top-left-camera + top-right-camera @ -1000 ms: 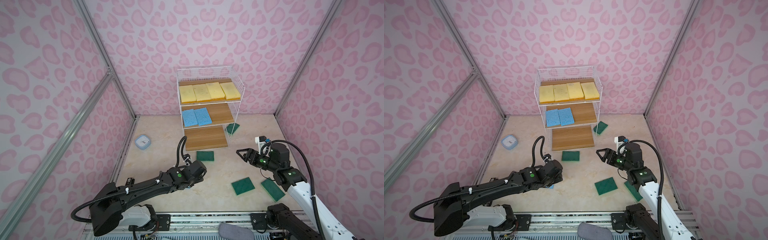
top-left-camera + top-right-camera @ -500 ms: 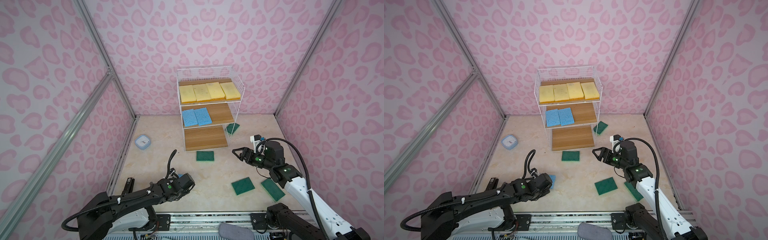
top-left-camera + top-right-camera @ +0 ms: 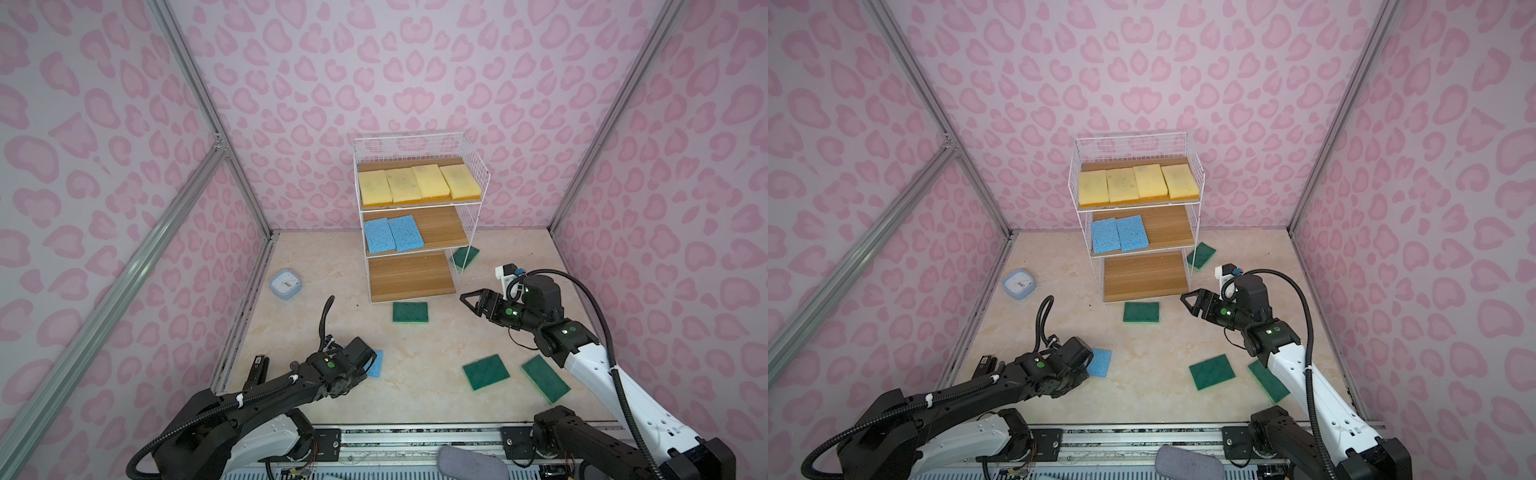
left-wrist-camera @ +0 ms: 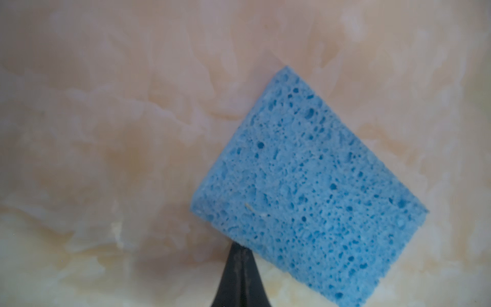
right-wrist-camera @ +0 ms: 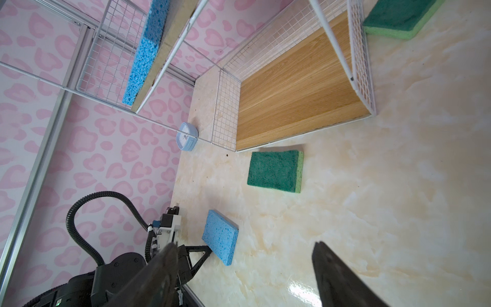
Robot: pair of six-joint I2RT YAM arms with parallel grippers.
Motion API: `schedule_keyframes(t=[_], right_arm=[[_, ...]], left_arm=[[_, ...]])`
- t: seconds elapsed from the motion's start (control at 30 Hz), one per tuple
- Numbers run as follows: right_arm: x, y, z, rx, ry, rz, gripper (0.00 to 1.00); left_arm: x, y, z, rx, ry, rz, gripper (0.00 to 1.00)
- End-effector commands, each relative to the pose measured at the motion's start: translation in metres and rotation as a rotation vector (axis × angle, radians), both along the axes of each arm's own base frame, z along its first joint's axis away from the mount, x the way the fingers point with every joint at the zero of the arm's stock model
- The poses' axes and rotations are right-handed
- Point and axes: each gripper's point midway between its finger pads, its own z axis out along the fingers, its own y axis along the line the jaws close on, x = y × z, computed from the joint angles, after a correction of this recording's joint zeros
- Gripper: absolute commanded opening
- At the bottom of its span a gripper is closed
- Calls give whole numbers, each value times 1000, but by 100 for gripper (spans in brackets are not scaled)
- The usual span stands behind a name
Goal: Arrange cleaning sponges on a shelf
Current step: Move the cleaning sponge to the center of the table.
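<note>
Shelf (image 3: pixel 474 176): four yellow sponges (image 3: pixel 417 183) on top tier, two blue sponges (image 3: pixel 392 233) on middle tier. Left end effector (image 4: pixel 240 245) closed, tip at loose blue sponge (image 4: pixel 305 186) edge; right end effector (image 3: pixel 468 304) open.

Pale pink walls (image 3: pixel 374 62) printed with darker pink blotches close in three sides. Silver aluminium bars (image 3: pixel 196 91) run up the corners and slant across the left-hand wall. The desk (image 3: pixel 415 374) is glossy cream marble-patterned, with a bright glare patch (image 5: pixel 300 289) showing in the right wrist view. A metal rail (image 3: pixel 415 434) edges its near side.
</note>
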Motion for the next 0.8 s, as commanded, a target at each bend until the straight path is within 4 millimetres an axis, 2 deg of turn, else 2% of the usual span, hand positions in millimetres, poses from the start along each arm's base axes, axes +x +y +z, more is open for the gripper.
schedule_keyframes(t=[0.0,0.2,0.33,0.47,0.63,0.77], right_arm=[[6,2,7,-3,-33,2,81],[8,2,10,-7,-36,5,81],[7,1,13,-18,-39,5,81],[5,0,16,-25,-48,5,81],[2,-2,16,-25,-49,3,81],[3,-1,12,-21,-41,-1,81]], left_arm=[[18,-6,8,-10,-36,-21,4],[54,-18,22,17,-65,-50,4],[81,-31,41,33,-132,-90,4],[96,-41,58,28,-177,-124,4],[85,-30,69,28,-186,-113,4],[60,-11,59,31,-144,-79,4]])
